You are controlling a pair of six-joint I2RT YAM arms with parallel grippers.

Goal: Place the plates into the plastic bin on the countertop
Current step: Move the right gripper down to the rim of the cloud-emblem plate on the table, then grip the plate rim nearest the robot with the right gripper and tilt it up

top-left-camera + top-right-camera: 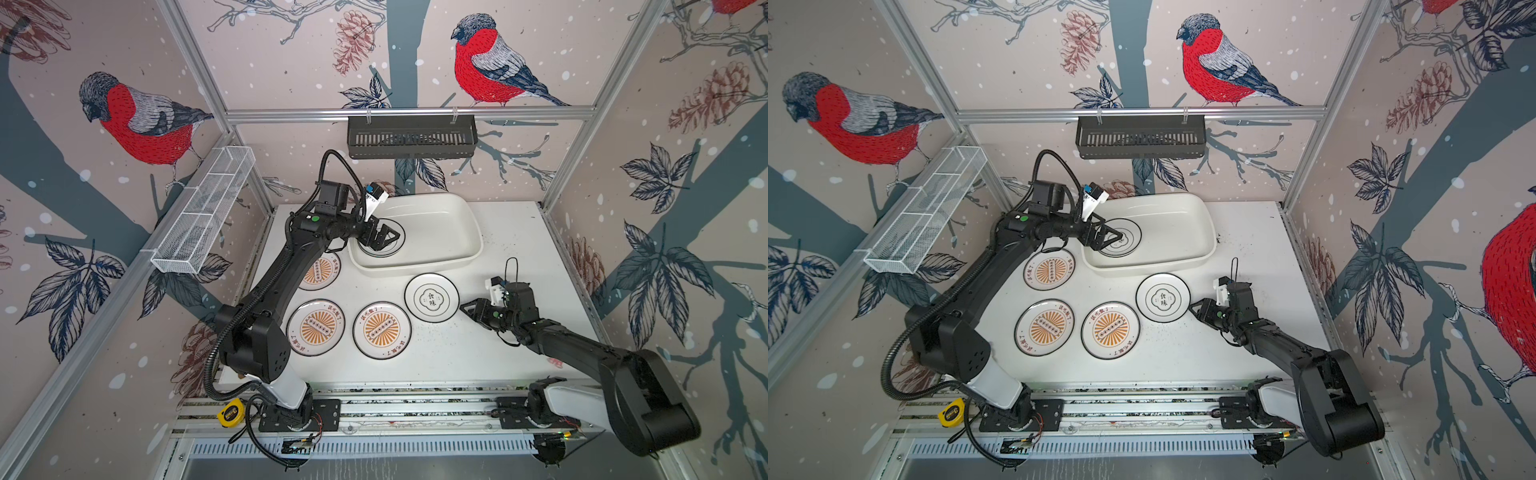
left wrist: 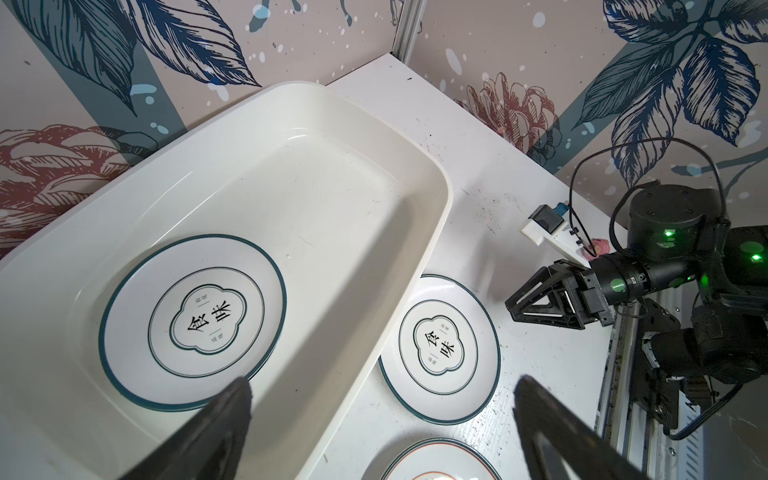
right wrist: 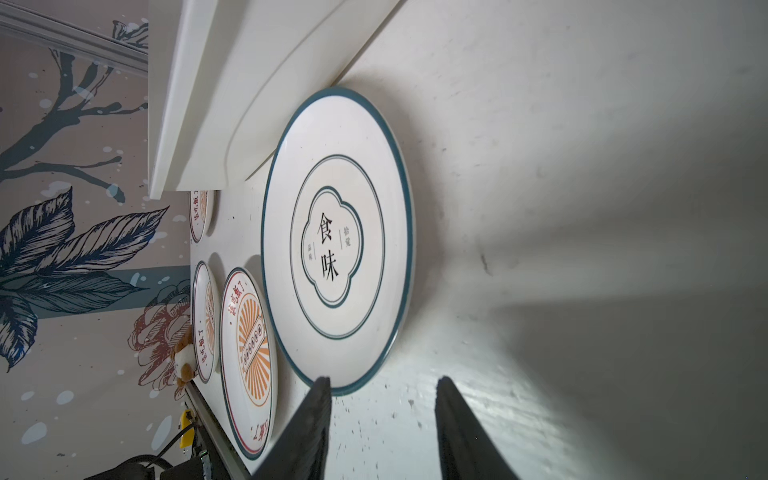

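Note:
The cream plastic bin [image 1: 457,216] [image 1: 1187,216] [image 2: 332,199] stands at the back of the countertop [image 1: 519,249]. One plate with a quatrefoil emblem [image 2: 193,324] [image 1: 1130,239] lies in the bin's left end. My left gripper [image 1: 388,239] [image 1: 1111,241] [image 2: 384,384] hovers over it, open and empty. A second emblem plate [image 1: 432,297] [image 1: 1163,297] [image 3: 336,241] lies just in front of the bin. My right gripper [image 1: 463,309] [image 1: 1192,308] [image 3: 383,382] is turned on its side at that plate's right rim, jaws apart with nothing between them. Three orange sunburst plates [image 1: 320,270] [image 1: 316,327] [image 1: 382,329] lie front left.
A black slotted rack [image 1: 411,137] hangs on the back wall. A white wire mesh basket [image 1: 203,212] hangs on the left rail. A yellow tape measure [image 1: 230,411] lies by the left arm's base. The left arm stretches over the rearmost sunburst plate.

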